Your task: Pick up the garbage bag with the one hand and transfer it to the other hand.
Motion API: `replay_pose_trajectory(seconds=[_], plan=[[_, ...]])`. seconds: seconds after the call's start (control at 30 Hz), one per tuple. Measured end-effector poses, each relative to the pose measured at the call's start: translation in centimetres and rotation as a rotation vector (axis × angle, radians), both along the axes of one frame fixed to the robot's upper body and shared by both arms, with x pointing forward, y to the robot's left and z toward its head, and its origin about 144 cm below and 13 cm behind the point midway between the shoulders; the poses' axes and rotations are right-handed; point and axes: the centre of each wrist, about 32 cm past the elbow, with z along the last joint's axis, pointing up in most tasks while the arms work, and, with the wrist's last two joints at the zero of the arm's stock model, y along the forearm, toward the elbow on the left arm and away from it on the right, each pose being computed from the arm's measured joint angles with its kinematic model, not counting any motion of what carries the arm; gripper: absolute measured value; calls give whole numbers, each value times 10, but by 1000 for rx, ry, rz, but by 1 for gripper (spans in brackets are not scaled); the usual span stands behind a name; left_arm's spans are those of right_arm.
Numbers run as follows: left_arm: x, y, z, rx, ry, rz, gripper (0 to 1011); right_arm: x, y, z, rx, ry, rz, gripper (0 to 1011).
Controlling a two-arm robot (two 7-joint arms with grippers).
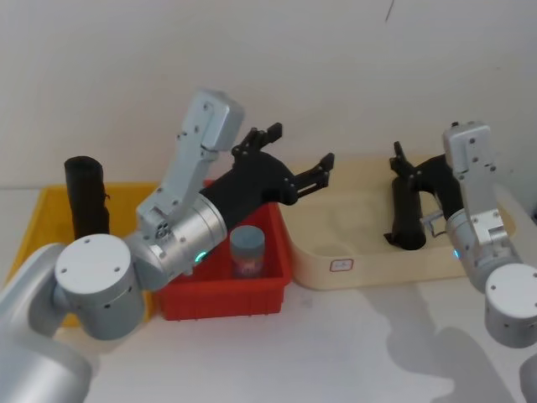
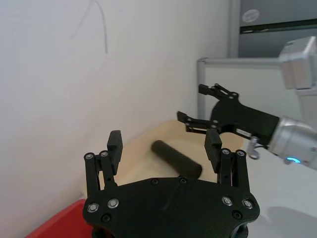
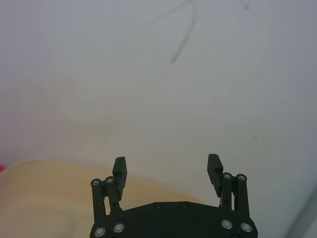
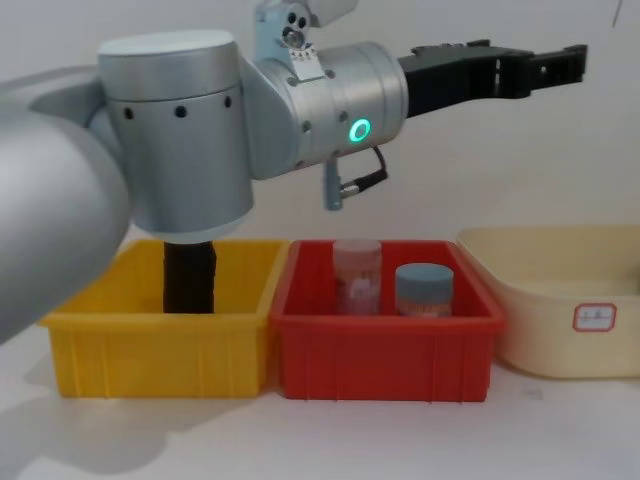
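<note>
Open air is lying between the left gripper (image 1: 300,145) and right gripper (image 2: 192,103), above the left half of the tray (image 1: 336,269). Both are holding their fingers wide apart with nothing between. The slim roll (image 1: 407,214) is lying in the tray under the right gripper. The left arm (image 1: 180,231) is hanging over the red bin (image 1: 226,298), its jars (image 4: 424,288) and the right part of the yellow bin (image 1: 46,218). The bag (image 1: 86,197) is standing at that bin's back left, its top uncovered.

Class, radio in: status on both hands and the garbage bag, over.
Left hand open, raised, reaching toward beige plastic tray. Right hand open above it. Matte black cylindrical garbage bag roll lies in tray, ungripped. Second black roll upright in yellow bin.
</note>
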Motion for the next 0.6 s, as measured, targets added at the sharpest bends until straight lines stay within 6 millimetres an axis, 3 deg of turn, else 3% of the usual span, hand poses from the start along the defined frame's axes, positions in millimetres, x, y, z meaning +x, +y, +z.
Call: replay_pose_trajectory(seconds=[0.3,0.6], plan=[[-19,24,-1,26,-67,114,1000,-17,18,-1,-39,28,126,1000],[-44,60,-7,38,-137,249,1000,-30,39,0,-9,111,239,1000]])
